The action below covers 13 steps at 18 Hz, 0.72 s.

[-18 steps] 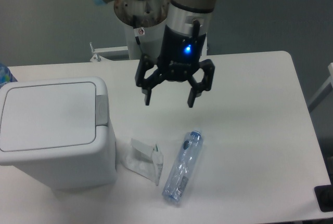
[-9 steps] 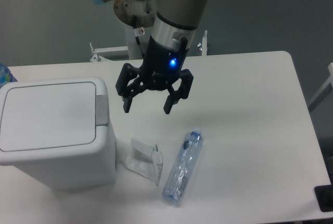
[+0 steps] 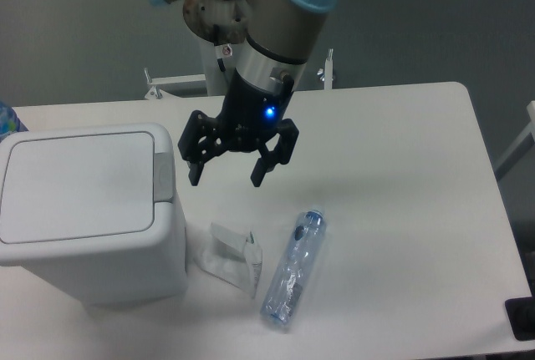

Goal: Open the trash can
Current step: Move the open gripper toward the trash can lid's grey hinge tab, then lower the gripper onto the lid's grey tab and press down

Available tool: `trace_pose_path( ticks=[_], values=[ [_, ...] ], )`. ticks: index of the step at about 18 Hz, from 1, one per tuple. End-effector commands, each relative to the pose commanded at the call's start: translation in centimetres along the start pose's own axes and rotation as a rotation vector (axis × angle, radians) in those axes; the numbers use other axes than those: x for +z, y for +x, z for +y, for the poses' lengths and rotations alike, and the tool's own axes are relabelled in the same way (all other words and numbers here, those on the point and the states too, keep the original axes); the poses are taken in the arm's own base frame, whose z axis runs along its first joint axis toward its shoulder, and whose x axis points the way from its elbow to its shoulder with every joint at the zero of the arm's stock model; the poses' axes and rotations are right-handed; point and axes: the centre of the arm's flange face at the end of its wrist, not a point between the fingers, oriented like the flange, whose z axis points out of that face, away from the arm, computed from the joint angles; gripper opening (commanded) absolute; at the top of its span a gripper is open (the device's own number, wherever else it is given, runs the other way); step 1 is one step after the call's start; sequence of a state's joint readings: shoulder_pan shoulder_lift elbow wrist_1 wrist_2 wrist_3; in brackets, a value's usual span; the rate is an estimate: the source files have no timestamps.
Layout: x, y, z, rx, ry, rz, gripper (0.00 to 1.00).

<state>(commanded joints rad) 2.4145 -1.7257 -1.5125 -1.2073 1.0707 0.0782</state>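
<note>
Camera: bottle (image 3: pixel 292 270) and crumpled wrapper (image 3: pixel 233 257) lie beside trash can (image 3: pixel 88 210).

White table (image 3: pixel 401 159) with rounded corners over grey-blue floor (image 3: pixel 75 34), even lighting, possibly another furniture leg (image 3: pixel 514 153) at right edge.

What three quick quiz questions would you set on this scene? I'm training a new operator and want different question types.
1. True or false: the lid of the trash can is raised.
2. The gripper is: A) shut on the bottle, B) open and holding nothing, C) pressing the crumpled wrapper.
3. Fill in: the grey button strip runs along the lid's ___ edge in the camera view.

Key
1. False: the lid lies flat and closed.
2. B: its fingers are spread, above the table, right of the can.
3. Right.
</note>
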Motion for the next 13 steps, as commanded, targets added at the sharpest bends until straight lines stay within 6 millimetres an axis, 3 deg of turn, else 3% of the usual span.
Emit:
trace_pose_path(
  ticks=[13],
  values=[
    [1.2, 1.5, 0.5, 0.031, -0.019, 0.003, 1.00]
  ],
)
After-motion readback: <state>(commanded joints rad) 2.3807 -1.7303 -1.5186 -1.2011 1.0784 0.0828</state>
